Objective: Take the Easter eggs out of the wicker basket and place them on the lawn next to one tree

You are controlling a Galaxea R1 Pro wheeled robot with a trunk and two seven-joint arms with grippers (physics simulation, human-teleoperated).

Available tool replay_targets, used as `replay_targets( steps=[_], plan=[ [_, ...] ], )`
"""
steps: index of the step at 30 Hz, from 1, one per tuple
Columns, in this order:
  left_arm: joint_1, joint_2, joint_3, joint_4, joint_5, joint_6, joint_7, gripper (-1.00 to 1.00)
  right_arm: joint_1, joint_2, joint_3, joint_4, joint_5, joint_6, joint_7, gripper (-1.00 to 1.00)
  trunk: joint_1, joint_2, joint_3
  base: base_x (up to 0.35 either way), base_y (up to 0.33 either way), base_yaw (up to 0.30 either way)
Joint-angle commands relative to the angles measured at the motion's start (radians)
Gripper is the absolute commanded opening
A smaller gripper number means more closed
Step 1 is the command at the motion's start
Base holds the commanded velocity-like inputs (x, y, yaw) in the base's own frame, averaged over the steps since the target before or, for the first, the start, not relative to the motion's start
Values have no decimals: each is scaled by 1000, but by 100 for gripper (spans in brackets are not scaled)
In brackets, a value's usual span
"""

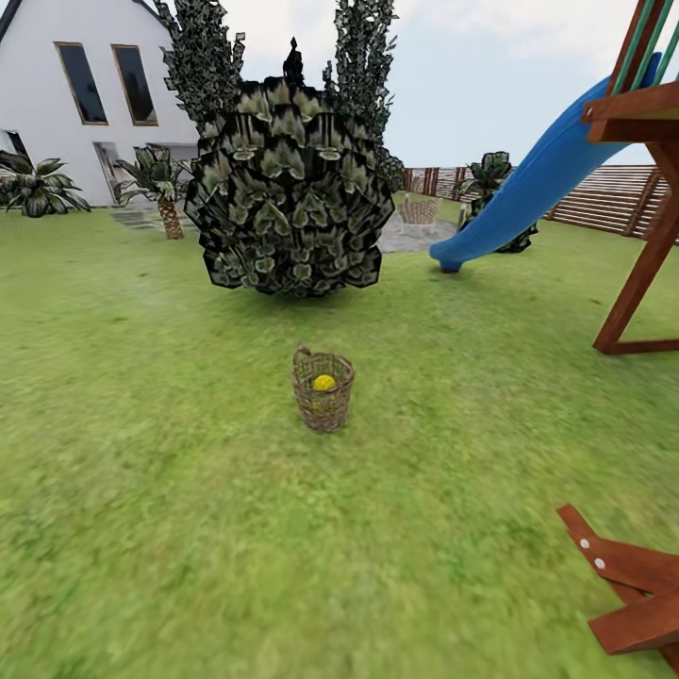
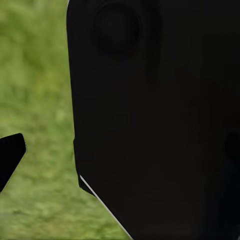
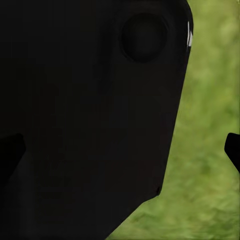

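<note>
The wicker basket (image 1: 322,389) stands upright on the lawn (image 1: 141,490), a small brown open-weave bowl with a loop handle poking up at its rim. Inside it 1 yellow Easter egg (image 1: 324,382) shows through the open top; whether more lie beneath it I cannot tell. Just beyond the basket sits a big round dark-leaved bush (image 1: 288,184). Well off to the basket's right, a blue slide (image 1: 528,193) comes down from a red-brown wooden play frame (image 1: 641,273), and another piece of that timber (image 1: 627,589) lies nearer the camera. Far behind the basket on the left is a white house (image 1: 85,85). Both wrist views show blurred grass behind a black body, and whether either gripper is wide or closed I cannot tell
</note>
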Motion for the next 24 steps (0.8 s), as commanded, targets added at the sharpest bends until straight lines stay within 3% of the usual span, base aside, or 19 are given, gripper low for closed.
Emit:
replay_targets(
  steps=[1,13,24],
  plan=[
    [1,0,0,-2,1,0,-1,100,-1,0,1,1,7,-3,0,100,1,0,-1,291,129,0],
    [1,0,0,-2,1,0,-1,100,-1,-1,1,1,7,-3,0,100,1,0,-1,289,151,-7],
    [1,2,2,-2,1,0,-1,100,-1,-3,1,1,7,-3,0,100,1,0,-1,216,265,-222]
  ],
)
